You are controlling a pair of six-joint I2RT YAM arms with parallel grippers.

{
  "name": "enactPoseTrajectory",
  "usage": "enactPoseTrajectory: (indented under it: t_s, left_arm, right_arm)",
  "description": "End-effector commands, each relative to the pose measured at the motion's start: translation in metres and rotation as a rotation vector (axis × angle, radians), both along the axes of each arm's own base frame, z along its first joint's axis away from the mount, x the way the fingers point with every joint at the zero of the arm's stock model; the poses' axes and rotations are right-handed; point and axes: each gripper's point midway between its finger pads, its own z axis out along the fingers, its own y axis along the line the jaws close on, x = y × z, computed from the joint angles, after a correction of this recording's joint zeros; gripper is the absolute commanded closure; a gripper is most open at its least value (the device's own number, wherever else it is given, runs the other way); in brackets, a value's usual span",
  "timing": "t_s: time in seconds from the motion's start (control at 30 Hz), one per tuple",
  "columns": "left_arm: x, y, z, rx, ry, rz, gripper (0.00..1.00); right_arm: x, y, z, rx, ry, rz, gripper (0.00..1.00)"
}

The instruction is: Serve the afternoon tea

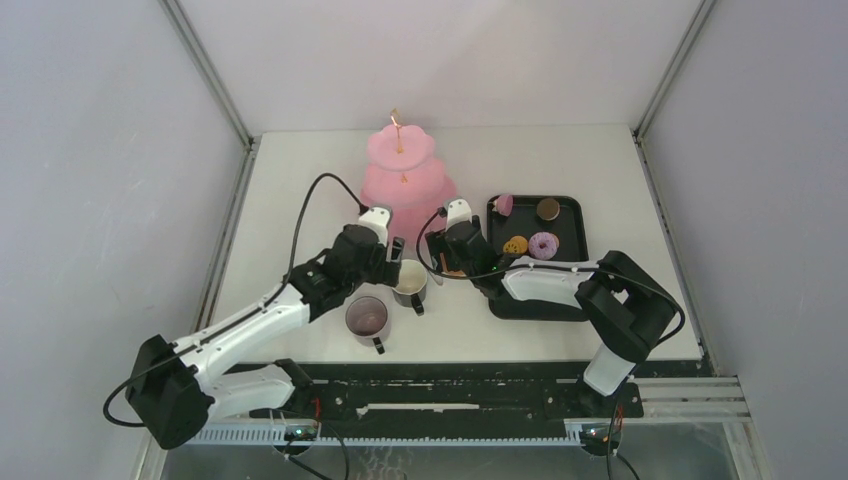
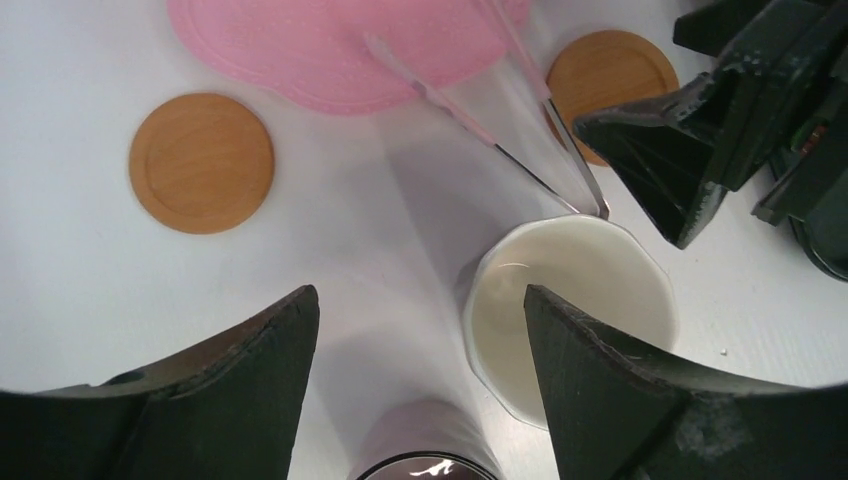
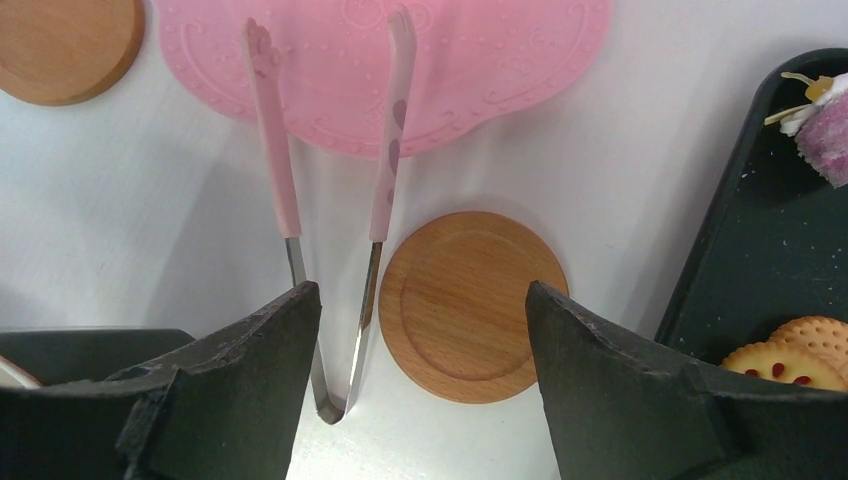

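Hanging spread, left jaws have a mug (image 2: 570,265) partly between them; right jaws, spread too, frame coaster (image 3: 465,305) and tongs (image 3: 389,150).

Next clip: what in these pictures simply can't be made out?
- Top view: two coasters and the tongs, largely hidden under the arms' wrists.
- Left wrist view: nearer mug, cut off by the bottom edge.
- Right wrist view: tray and biscuit, cut off by the right edge.
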Motion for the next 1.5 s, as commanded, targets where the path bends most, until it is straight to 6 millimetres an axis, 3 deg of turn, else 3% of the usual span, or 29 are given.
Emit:
enactPoseTrajectory:
  t_s: [0.0, 0.43, 0.63, 0.8, 0.87, 1.1, 1.3, 1.47]
  left_arm:
    - [-0.003, -0.017, 0.016, -0.004, 0.021, -0.084, 0.22]
    - [0.001, -0.024, -0.027, 0.111, 0.173, -0.087, 0.45]
    - [0.002, -0.030, -0.029, 0.113, 0.184, -0.111, 0.84]
    - [0.003, -0.026, -0.023, 0.115, 0.173, -0.086, 0.99]
    - [0.006, -0.020, -0.017, 0.120, 0.152, -0.053, 1.00]
    - [0.020, 0.018, 0.031, 0.119, 0.004, 0.167, 1.00]
    - [0.027, 0.074, 0.077, 0.040, -0.107, 0.442, 1.00]
    - [0.017, 0.127, 0.088, -0.042, -0.158, 0.664, 1.00]
  right_arm:
    - [0.012, 0.006, 0.027, 0.060, -0.047, -0.033, 0.17]
    - [0.013, -0.001, 0.035, 0.046, -0.064, -0.044, 0.17]
    - [0.014, -0.005, 0.036, 0.038, -0.069, -0.057, 0.17]
    - [0.013, -0.008, 0.039, 0.037, -0.072, -0.062, 0.17]
    - [0.013, -0.008, 0.039, 0.037, -0.073, -0.061, 0.17]
    - [0.011, -0.004, 0.045, 0.051, -0.082, -0.043, 0.17]
    - [0.006, 0.004, 0.048, 0.046, -0.096, -0.012, 0.16]
    - [0.000, 0.014, 0.059, 0.059, -0.122, 0.024, 0.16]
